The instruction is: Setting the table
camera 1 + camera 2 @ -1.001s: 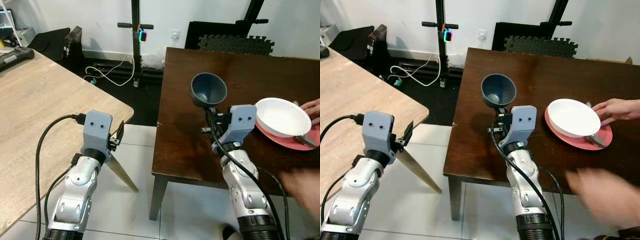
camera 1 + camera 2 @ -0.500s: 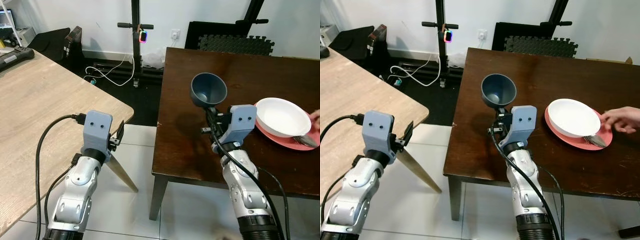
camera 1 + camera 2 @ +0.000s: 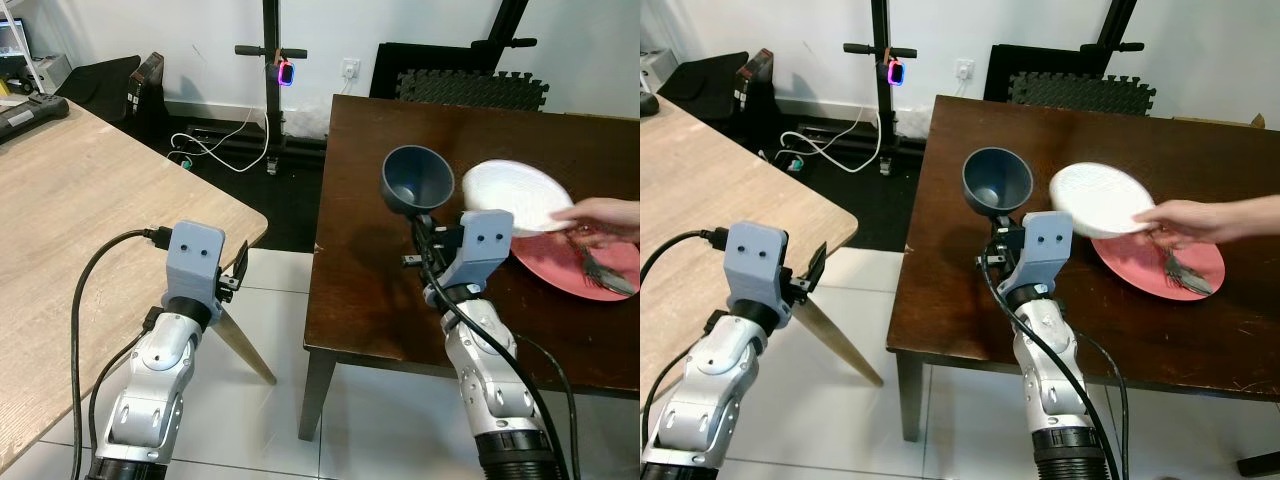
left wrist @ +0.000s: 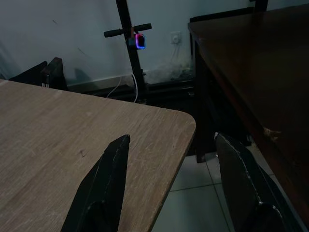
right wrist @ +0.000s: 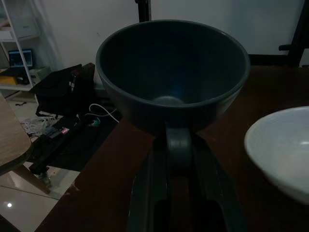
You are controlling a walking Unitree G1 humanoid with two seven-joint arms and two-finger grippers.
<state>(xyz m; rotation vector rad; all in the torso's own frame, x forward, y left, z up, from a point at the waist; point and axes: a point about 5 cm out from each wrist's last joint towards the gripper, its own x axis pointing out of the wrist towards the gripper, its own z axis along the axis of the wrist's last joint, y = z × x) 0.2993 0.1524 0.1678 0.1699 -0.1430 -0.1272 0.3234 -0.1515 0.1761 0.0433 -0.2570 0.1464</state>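
My right gripper (image 3: pixel 426 222) is shut on the handle of a dark blue-grey cup (image 3: pixel 417 178), holding it upright above the dark wooden table (image 3: pixel 365 290); the right wrist view has the cup (image 5: pixel 174 72) close up. A person's hand (image 3: pixel 603 213) holds a white bowl (image 3: pixel 510 195) tilted in the air just right of my cup. Beneath it lies a red plate (image 3: pixel 565 265) with a fork (image 3: pixel 607 273) on it. My left gripper (image 3: pixel 238 268) is open, with nothing in it, by the corner of the light wooden table (image 3: pixel 80 220).
A gap of tiled floor (image 3: pixel 280 300) separates the two tables. The light table's slanted leg (image 3: pixel 248 347) crosses it. At the back wall stand a black metal rack, loose cables (image 3: pixel 215 150) and black foam mats (image 3: pixel 470 88).
The person's hand has lifted the white bowl off the red plate and brought it left, tilted, near my cup. A blurred hand at the front right is gone. My arms have not moved.
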